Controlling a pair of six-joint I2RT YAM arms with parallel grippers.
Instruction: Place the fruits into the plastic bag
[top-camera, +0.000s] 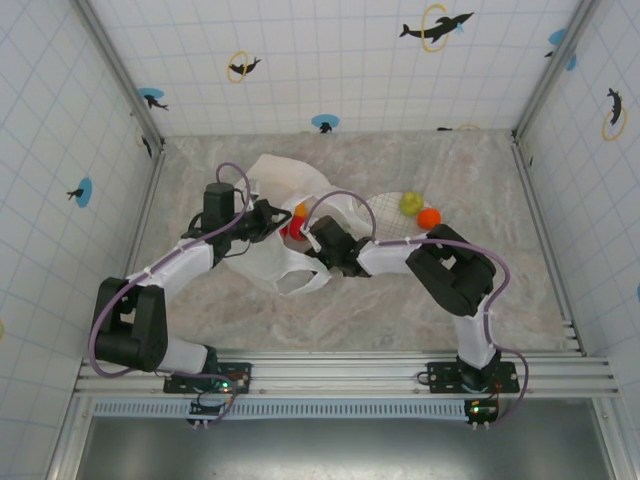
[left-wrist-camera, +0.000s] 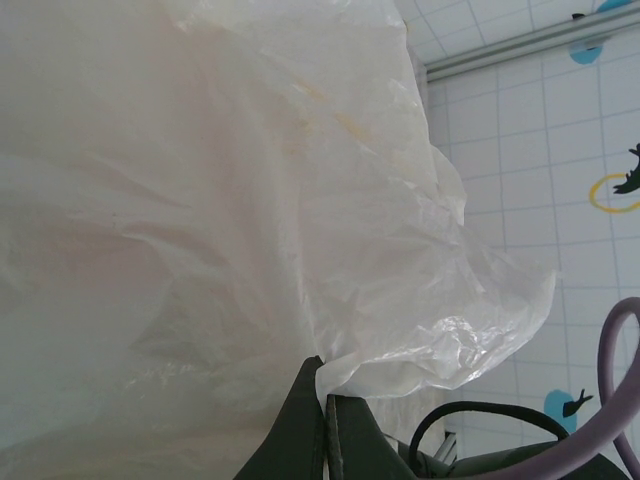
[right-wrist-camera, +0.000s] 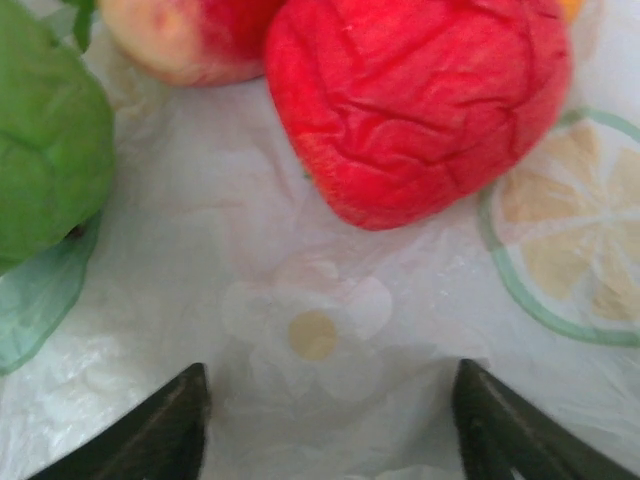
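In the middle of the bench (top-camera: 480, 290) lies the plastic bag (top-camera: 275, 190). Its long way runs from the back wall toward me, a bit slanted. A loop handle (top-camera: 300, 283) lies at the near end.

My left jaws are pressed together on the bag's edge and hold it up. My right jaws are spread wide with nothing between them, low over the bag's inside.

From above I see a red fruit (top-camera: 290, 229) and an orange-yellow fruit (top-camera: 300, 210) at the bag, between my two arms. Just beside the bag, on the right, sits a round pale plate (top-camera: 385, 215) with a grid on it. A yellow-green fruit (top-camera: 410, 203) and an orange fruit (top-camera: 429, 217) sit side by side at its far edge.

My left wrist camera sees the plastic close up. It is thin, milky and crinkly, and it hangs like a curtain. A fold is pinched between my dark fingers (left-wrist-camera: 305, 430).

My right wrist camera looks at the fruits from very near. A wrinkly red fruit (right-wrist-camera: 420, 100) lies in the middle and a bumpy green fruit (right-wrist-camera: 45, 130) on the left. A smooth red-and-yellow fruit (right-wrist-camera: 190, 35) is at the top. They rest on plastic printed with a white flower (right-wrist-camera: 315, 335) and a lemon slice (right-wrist-camera: 570, 230). My two dark fingertips (right-wrist-camera: 170, 430) stand far apart at the bottom.
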